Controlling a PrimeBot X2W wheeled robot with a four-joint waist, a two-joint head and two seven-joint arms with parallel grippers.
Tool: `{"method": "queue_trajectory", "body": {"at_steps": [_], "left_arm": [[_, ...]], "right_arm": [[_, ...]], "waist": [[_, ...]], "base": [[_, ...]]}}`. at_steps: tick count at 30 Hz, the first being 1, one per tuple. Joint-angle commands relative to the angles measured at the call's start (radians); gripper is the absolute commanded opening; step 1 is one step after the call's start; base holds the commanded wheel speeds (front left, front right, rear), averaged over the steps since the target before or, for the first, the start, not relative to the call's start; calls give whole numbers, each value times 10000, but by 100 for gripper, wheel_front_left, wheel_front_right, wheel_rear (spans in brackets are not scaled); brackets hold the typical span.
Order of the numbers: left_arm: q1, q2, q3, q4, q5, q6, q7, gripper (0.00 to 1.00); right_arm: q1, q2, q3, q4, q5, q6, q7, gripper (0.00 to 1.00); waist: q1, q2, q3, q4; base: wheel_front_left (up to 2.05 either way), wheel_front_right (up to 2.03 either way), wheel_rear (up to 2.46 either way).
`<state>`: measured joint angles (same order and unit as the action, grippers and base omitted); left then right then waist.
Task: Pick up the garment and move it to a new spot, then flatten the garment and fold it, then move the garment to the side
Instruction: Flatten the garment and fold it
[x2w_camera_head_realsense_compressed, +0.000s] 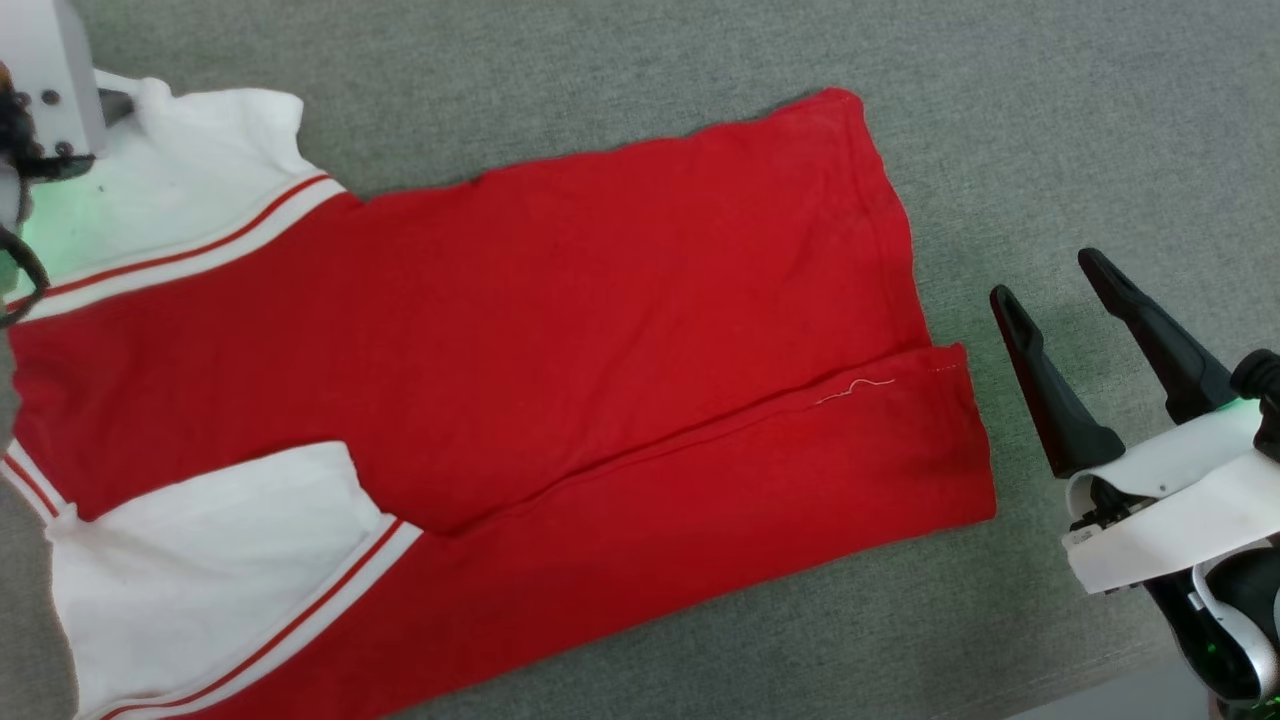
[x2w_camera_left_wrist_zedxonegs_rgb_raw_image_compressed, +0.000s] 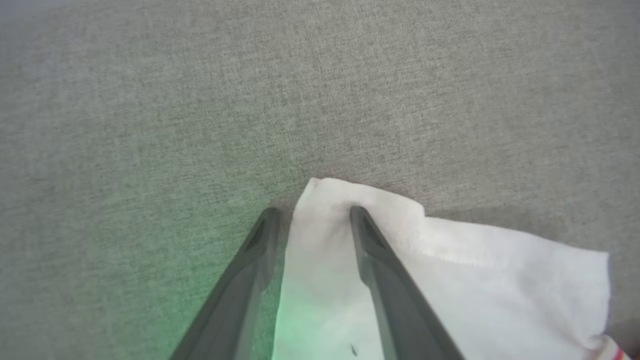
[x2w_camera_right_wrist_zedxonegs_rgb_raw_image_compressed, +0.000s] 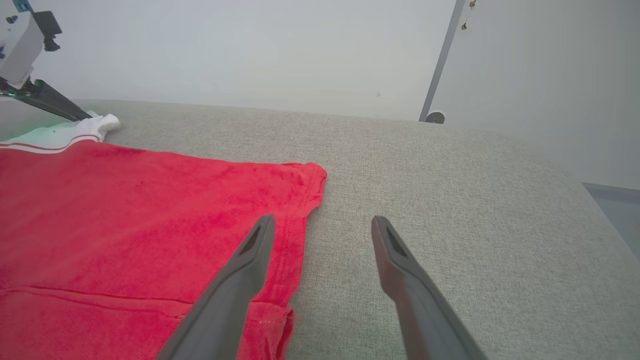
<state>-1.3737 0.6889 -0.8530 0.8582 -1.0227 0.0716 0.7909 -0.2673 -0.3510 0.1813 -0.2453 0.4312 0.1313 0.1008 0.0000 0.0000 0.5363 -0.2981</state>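
Note:
The garment (x2w_camera_head_realsense_compressed: 600, 300) lies spread on a grey cloth-covered surface, red body out flat, its near long edge folded over as a strip (x2w_camera_head_realsense_compressed: 800, 460). White sleeves with red stripes lie at the left. My left gripper (x2w_camera_left_wrist_zedxonegs_rgb_raw_image_compressed: 313, 210) is at the far sleeve's corner (x2w_camera_left_wrist_zedxonegs_rgb_raw_image_compressed: 450, 280). One finger (x2w_camera_left_wrist_zedxonegs_rgb_raw_image_compressed: 380, 260) rests on the white cloth, the other on the grey surface beside it, jaws apart. The right gripper (x2w_camera_head_realsense_compressed: 1045, 277) hovers open just right of the red hem (x2w_camera_right_wrist_zedxonegs_rgb_raw_image_compressed: 300, 200), holding nothing. The left arm's dark finger (x2w_camera_right_wrist_zedxonegs_rgb_raw_image_compressed: 47, 101) reaches the sleeve in the right wrist view.
Grey surface (x2w_camera_head_realsense_compressed: 1050, 120) extends beyond and to the right of the garment. Its near edge runs at the lower right (x2w_camera_head_realsense_compressed: 1150, 690). A pale wall (x2w_camera_right_wrist_zedxonegs_rgb_raw_image_compressed: 250, 50) and a thin metal post (x2w_camera_right_wrist_zedxonegs_rgb_raw_image_compressed: 445, 55) stand behind the surface.

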Motion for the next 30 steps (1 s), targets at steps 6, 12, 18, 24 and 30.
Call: {"method": "queue_trajectory", "body": {"at_steps": [6, 12, 18, 24, 30], "left_arm": [[629, -633, -90, 402, -500, 60, 651, 0], [372, -815, -68, 422, -428, -34, 346, 0], [166, -1042, 18, 555, -462, -140, -13, 0], [-44, -1346, 29, 837, -496, -319, -204, 0], [-209, -1619, -18, 1129, -461, -481, -342, 0]], "right_arm": [[-286, -25, -68, -24, 81, -11, 197, 100], [-634, -58, 12, -153, 292, -11, 726, 100], [-1668, -122, 149, 167, 722, -11, 2185, 100], [-3523, -103, 469, 1575, 1136, -9, 3835, 100], [-5251, 19, 960, 3420, 1533, -11, 4849, 100]], "waist": [[0, 0, 9, 90], [0, 0, -77, 209], [0, 0, -161, 307], [0, 0, -105, 458], [0, 0, -5, 616]], "base": [[0, 0, 0], [0, 0, 0], [0, 0, 0], [0, 0, 0], [0, 0, 0]]}}
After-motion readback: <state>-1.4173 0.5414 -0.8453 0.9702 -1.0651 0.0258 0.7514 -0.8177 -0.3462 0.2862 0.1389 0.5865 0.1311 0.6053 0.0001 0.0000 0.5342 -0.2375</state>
